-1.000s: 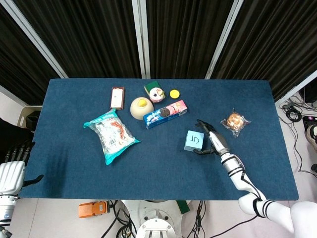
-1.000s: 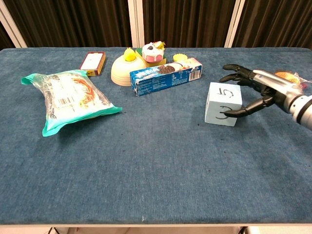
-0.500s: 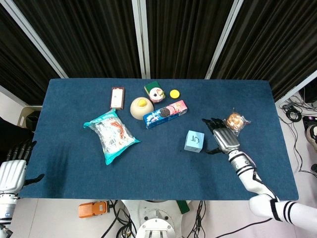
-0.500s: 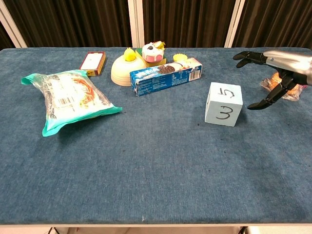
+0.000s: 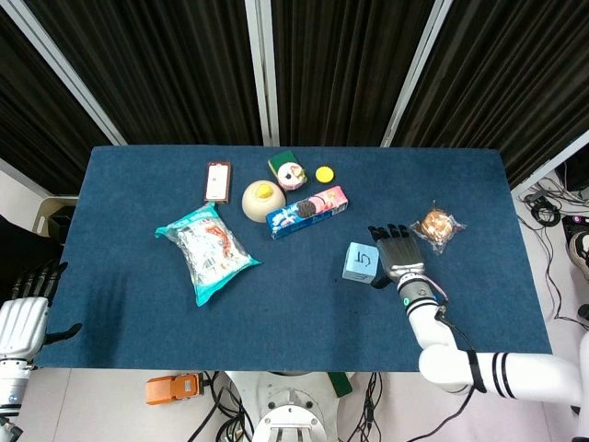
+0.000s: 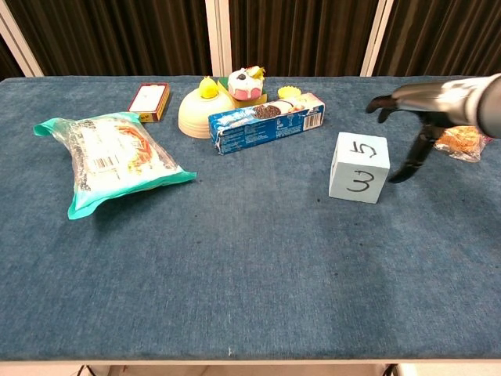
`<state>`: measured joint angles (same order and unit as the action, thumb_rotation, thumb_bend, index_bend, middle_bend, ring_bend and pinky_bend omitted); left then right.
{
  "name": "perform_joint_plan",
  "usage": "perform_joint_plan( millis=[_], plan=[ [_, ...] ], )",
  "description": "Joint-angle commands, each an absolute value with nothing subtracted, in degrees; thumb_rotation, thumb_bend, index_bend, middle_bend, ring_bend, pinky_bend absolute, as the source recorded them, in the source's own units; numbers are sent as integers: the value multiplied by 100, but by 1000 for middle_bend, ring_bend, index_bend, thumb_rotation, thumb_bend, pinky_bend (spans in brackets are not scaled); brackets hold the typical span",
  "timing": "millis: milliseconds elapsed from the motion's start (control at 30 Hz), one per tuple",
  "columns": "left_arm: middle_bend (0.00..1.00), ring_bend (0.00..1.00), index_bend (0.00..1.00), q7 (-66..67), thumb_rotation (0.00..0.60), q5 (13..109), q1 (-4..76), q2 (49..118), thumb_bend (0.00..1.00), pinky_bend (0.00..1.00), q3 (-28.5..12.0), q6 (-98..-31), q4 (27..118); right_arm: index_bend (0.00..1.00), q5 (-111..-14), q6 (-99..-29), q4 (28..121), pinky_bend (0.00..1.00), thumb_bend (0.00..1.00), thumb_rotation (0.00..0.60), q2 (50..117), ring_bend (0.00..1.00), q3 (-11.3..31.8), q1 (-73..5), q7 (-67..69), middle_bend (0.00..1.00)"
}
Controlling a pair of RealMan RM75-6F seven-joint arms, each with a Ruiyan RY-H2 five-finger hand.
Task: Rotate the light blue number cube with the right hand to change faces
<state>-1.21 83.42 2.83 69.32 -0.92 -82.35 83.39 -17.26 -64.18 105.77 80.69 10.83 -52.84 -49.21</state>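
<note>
The light blue number cube [image 5: 361,261] [image 6: 358,167] stands on the blue table right of centre, showing 5 on top and 3 on its near face. My right hand [image 5: 396,250] [image 6: 423,107] hovers just to the cube's right with its fingers spread, holding nothing. Its thumb [image 6: 408,164] points down close beside the cube, and a small gap shows in the chest view. My left hand [image 5: 23,311] hangs off the table's near left corner, fingers apart and empty.
A wrapped bun [image 5: 436,226] [image 6: 462,141] lies right behind the right hand. Behind the cube are a cookie box [image 5: 307,212] [image 6: 266,123], a beige bowl [image 5: 262,200], a cupcake toy [image 5: 291,171] and a small red box [image 5: 218,181]. A teal snack bag [image 5: 207,250] lies left.
The right hand let go of the cube and drew back to the right, then swung back beside it, higher up. The cube kept its place and faces.
</note>
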Motion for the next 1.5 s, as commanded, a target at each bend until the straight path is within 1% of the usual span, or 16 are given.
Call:
perform_joint_plan(
  millis=[33, 200, 267, 367, 467, 533, 633, 700, 767, 867, 1000, 1133, 1167, 1267, 1367, 1500],
  plan=[
    [17, 0, 36, -154, 600, 8335, 282, 6952, 0, 0, -87, -8223, 8306, 91, -1334, -6634, 10526, 82, 237, 545, 8353, 37, 1167, -5584, -5195, 155],
    [17, 0, 36, -206, 600, 8331, 276, 6985, 0, 0, -80, -8216, 8242, 144, -1055, -6688, 10173, 93, 236, 545, 8696, 61, 1200, -5785, -5312, 176],
    [17, 0, 36, -227, 600, 8325, 267, 6996, 0, 0, -72, -8214, 8219, 182, -979, -6739, 9987, 98, 237, 546, 8842, 81, 1214, -5847, -5347, 199],
    [17, 0, 36, -253, 600, 8309, 248, 7007, 0, 0, -64, -8216, 8182, 257, -959, -6700, 9764, 108, 237, 551, 8999, 118, 1258, -5883, -5295, 241],
    [17, 0, 36, -277, 600, 8293, 229, 7012, 0, 0, -59, -8221, 8158, 350, -1095, -6609, 9625, 117, 238, 569, 9101, 169, 1262, -5855, -5155, 293],
    [17, 0, 36, -289, 600, 8276, 211, 7017, 0, 0, -55, -8227, 8143, 412, -1225, -6554, 9558, 126, 270, 586, 9143, 208, 1246, -5827, -5060, 331],
    [17, 0, 36, -315, 600, 8256, 184, 7025, 0, 0, -48, -8236, 8122, 505, -1548, -6464, 9443, 140, 354, 597, 9171, 255, 1202, -5729, -4824, 380],
    [17, 0, 36, -322, 600, 8245, 171, 7027, 0, 0, -44, -8235, 8113, 541, -1744, -6325, 9444, 145, 367, 598, 9115, 268, 1198, -5631, -4598, 399],
    [17, 0, 36, -334, 600, 8239, 159, 7029, 0, 0, -41, -8241, 8107, 556, -1960, -6123, 9491, 145, 367, 598, 8994, 272, 1208, -5498, -4293, 410],
    [17, 0, 36, -355, 600, 8229, 140, 7036, 0, 0, -37, -8248, 8095, 570, -2615, -5713, 9613, 146, 367, 599, 8718, 273, 1250, -5157, -3492, 422],
    [17, 0, 36, -365, 600, 8234, 134, 7041, 0, 0, -46, -8261, 8106, 578, -3924, -5197, 9632, 146, 367, 600, 8391, 273, 1324, -4525, -1978, 430],
    [17, 0, 36, -334, 600, 8275, 155, 7064, 0, 0, -64, -8284, 8147, 577, -5387, -4769, 9278, 148, 368, 598, 8288, 251, 1376, -3955, -200, 431],
    [17, 0, 36, -315, 600, 8289, 168, 7073, 0, 0, -68, -8281, 8167, 576, -5907, -4746, 9086, 149, 367, 597, 8324, 248, 1378, -3824, 341, 431],
    [17, 0, 36, -250, 600, 8323, 202, 7087, 0, 0, -72, -8265, 8217, 574, -7149, -4909, 8456, 150, 367, 597, 8507, 240, 1245, -3582, 1721, 431],
    [17, 0, 36, -197, 600, 8327, 213, 7075, 0, 0, -79, -8267, 8275, 560, -8034, -5201, 7747, 149, 367, 597, 8742, 229, 1001, -3475, 2970, 431],
    [17, 0, 36, -127, 600, 8316, 221, 7031, 0, 0, -83, -8259, 8346, 551, -8650, -5651, 6782, 149, 367, 597, 9150, 221, 727, -3411, 4067, 431]
  ],
)
